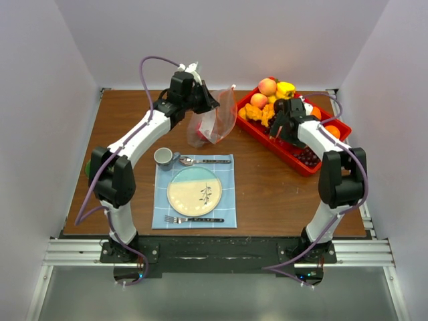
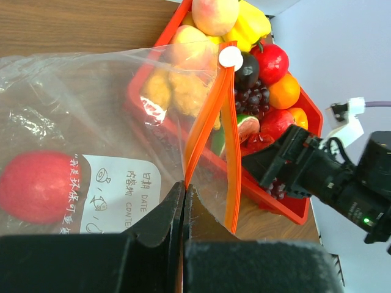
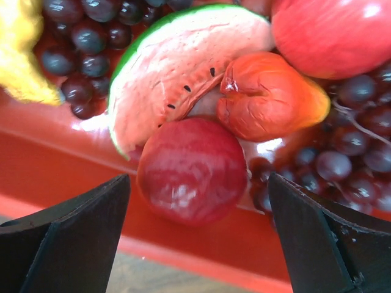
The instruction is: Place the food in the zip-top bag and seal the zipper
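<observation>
A plate (image 1: 182, 195), cup (image 1: 163, 158), spoon (image 1: 204, 160) and fork (image 1: 190, 219) sit on a blue placemat (image 1: 228, 200).

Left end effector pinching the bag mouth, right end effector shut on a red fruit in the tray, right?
Not quite: the right end effector is open, straddling the red fruit in the tray, as the right wrist view shows. The left end effector does pinch the bag at its mouth.
</observation>
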Available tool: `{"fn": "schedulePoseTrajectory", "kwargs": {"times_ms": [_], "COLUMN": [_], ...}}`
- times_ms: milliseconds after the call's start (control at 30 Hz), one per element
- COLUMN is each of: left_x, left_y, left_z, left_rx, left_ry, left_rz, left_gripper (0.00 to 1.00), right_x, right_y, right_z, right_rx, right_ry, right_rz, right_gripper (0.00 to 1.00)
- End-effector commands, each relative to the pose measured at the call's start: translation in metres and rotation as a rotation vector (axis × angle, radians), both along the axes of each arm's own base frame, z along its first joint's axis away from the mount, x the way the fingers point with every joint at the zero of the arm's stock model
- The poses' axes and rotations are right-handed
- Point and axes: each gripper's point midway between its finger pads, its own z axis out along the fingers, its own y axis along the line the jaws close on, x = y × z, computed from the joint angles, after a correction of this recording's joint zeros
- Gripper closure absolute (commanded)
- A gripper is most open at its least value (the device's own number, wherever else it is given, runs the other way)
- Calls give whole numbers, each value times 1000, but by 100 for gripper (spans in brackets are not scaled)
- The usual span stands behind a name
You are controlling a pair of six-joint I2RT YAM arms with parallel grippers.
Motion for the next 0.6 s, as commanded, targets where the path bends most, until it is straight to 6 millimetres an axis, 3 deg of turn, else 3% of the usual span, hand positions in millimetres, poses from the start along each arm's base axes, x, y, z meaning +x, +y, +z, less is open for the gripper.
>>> {"fn": "schedulePoseTrajectory", "kwargs": {"times_ms": [0,133,233,333,467,567], "left_x": [7,7,6,7,7,7], "left_y": [1,2,2,3,2,2], "left_z": [23,20,20,22,22,22], "left_rx": [-16,-12,-11,-9,-11,-12], "left_ry": [-63,-60,-59,-66,-68,-63], "left_rz": [-9,-7,-7,-4,-5,-6], "left_gripper": [100,100,100,100,100,100], "right_x": [14,11,8,6,2,-1], "right_y": [6,7,5,3,1,1], "right_z": [-9,-21,-18,-7,10,27], "right_rx": [62,80,77,73,66,67], "right_ry": [-50,-39,-48,-66,-75,-98], "right_rz": [-17,-33,-46,-49,-51,-46], "right_gripper": [1,3,14,29,58,67]}}
